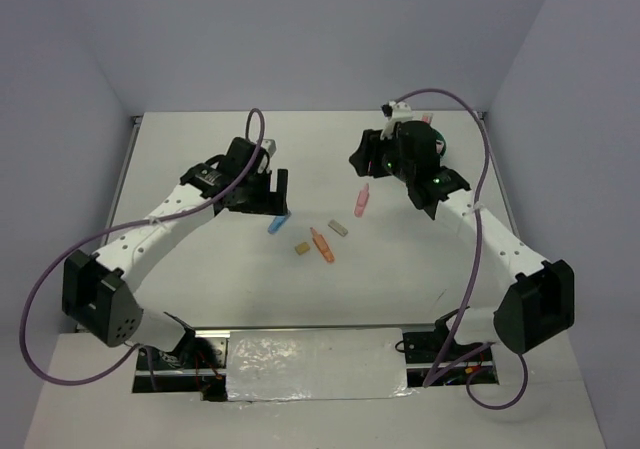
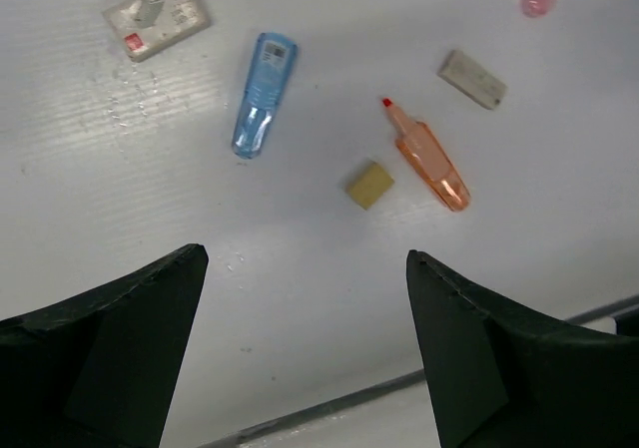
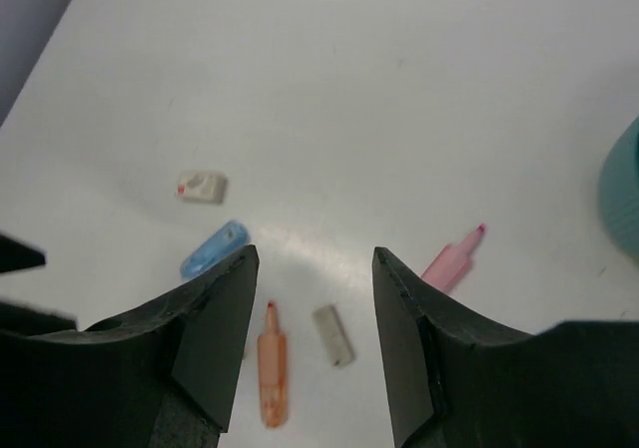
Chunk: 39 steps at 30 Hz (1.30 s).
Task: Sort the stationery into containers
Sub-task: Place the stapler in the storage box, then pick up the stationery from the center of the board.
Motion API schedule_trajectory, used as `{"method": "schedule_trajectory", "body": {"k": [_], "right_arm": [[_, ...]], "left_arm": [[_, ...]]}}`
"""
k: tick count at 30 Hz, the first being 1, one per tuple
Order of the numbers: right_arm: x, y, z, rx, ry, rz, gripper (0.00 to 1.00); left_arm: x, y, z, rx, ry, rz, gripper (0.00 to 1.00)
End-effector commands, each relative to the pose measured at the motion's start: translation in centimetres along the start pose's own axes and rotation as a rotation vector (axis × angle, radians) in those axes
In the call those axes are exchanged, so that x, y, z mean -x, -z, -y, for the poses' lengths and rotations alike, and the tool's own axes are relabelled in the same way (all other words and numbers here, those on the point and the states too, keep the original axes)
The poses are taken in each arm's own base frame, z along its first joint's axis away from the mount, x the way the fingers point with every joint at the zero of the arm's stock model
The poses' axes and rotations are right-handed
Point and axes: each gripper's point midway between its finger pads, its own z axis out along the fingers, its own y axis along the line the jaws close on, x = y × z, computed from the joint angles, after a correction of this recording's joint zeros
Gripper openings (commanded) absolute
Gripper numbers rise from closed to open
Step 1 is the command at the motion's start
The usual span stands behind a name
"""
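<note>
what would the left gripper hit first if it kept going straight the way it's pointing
Most likely bare table: the left gripper, open and empty, aims down at clear surface. The tan block lies just ahead, slightly off that line, so it could be clipped; depth is unclear.

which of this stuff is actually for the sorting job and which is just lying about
For the job: blue marker, orange marker, pink marker, tan block, grey block, white eraser, teal cup.

Just lying about: purple cables, foil sheet at the near edge.
</note>
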Motion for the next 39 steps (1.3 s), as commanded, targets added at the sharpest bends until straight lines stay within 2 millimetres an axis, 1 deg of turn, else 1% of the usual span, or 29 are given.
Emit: {"method": "schedule_trajectory", "body": {"k": [1,2,3,4,5,6,7,10,12,13,14,16,17,18,20,22,23,24,25,26,27,28,29,30,31,34,39], "right_arm": [[-4.9,0.7,-1.1,0.003,-0.102,-0.132,0.57],[-5.0,1.1,-1.2,-0.003,-0.115,-0.137,0.57],[-4.7,2.0,-1.4,-0.002,-0.120,-0.133,0.57],[-4.3,2.5,-1.6,0.005,-0.112,-0.123,0.57],[-3.9,3.0,-1.7,0.010,-0.103,-0.118,0.57],[-3.1,4.1,-2.1,0.016,-0.095,-0.105,0.57],[-2.6,4.6,-2.1,0.018,-0.070,-0.095,0.57],[-1.4,6.5,-2.2,0.017,-0.028,-0.087,0.57],[-1.3,7.7,-2.1,0.010,-0.016,-0.084,0.57],[-1.3,8.0,-2.1,0.011,-0.008,-0.084,0.57],[-1.8,8.5,-2.1,0.013,-0.007,-0.091,0.57],[-2.4,8.8,-2.1,0.023,-0.005,-0.104,0.57],[-3.1,9.0,-2.0,0.022,-0.008,-0.117,0.58],[-3.4,9.0,-2.0,0.022,-0.008,-0.122,0.57],[-3.8,9.3,-1.9,0.021,-0.012,-0.128,0.58],[-4.0,9.5,-1.9,0.026,-0.012,-0.131,0.58],[-4.0,9.6,-2.0,0.034,-0.007,-0.131,0.58],[-4.0,9.6,-2.1,0.042,0.003,-0.134,0.58],[-3.9,9.7,-2.4,0.055,0.006,-0.135,0.58],[-3.9,9.8,-2.3,0.055,0.009,-0.144,0.58],[-4.0,9.8,-2.4,0.058,0.019,-0.149,0.58],[-4.0,9.8,-2.5,0.062,0.023,-0.150,0.58],[-4.1,9.9,-2.4,0.062,0.025,-0.153,0.58],[-4.1,9.8,-2.4,0.063,0.029,-0.154,0.58],[-4.2,9.8,-2.4,0.066,0.030,-0.155,0.58],[-4.4,9.7,-2.5,0.075,0.031,-0.162,0.58],[-4.6,9.6,-2.9,0.097,0.036,-0.171,0.58]], "left_arm": [[0.8,-2.6,-2.0,0.060,0.022,-0.042,0.93],[0.7,-3.4,-1.7,0.030,0.012,-0.065,0.92],[0.8,-4.3,-1.9,0.005,-0.029,-0.081,0.84],[0.0,-6.0,-2.1,0.010,-0.050,-0.138,0.81],[0.6,-6.7,-2.2,0.020,-0.070,-0.138,0.78],[0.5,-7.4,-2.6,0.032,-0.100,-0.160,0.74],[0.5,-8.9,-3.0,0.055,-0.107,-0.186,0.74],[0.7,-10.7,-3.4,0.071,-0.120,-0.220,0.72],[1.2,-11.0,-3.4,0.071,-0.115,-0.212,0.72],[1.9,-11.0,-3.2,0.066,-0.113,-0.192,0.72],[2.2,-11.0,-3.2,0.064,-0.111,-0.181,0.72],[3.1,-11.2,-3.9,0.100,-0.102,-0.162,0.73],[3.2,-11.3,-4.4,0.114,-0.090,-0.172,0.73],[3.1,-11.8,-5.2,0.151,-0.089,-0.182,0.73],[3.5,-11.9,-6.8,0.216,-0.065,-0.187,0.74],[3.4,-12.6,-8.0,0.239,-0.064,-0.205,0.77],[3.5,-12.7,-9.0,0.252,-0.050,-0.207,0.81],[2.8,-13.5,-9.8,0.270,-0.038,-0.239,0.82],[3.4,-13.4,-10.8,0.321,0.005,-0.232,0.84],[2.5,-12.8,-12.3,0.371,0.061,-0.288,0.87],[2.4,-13.3,-12.0,0.354,0.128,-0.304,0.86],[2.3,-13.3,-12.2,0.345,0.163,-0.311,0.87],[2.6,-13.2,-11.9,0.337,0.192,-0.291,0.88],[2.6,-13.2,-11.6,0.329,0.215,-0.283,0.90],[2.7,-13.3,-10.8,0.300,0.261,-0.272,0.91],[3.3,-13.7,-9.6,0.256,0.332,-0.241,0.92],[3.6,-14.5,-9.2,0.256,0.396,-0.229,0.92]]}}
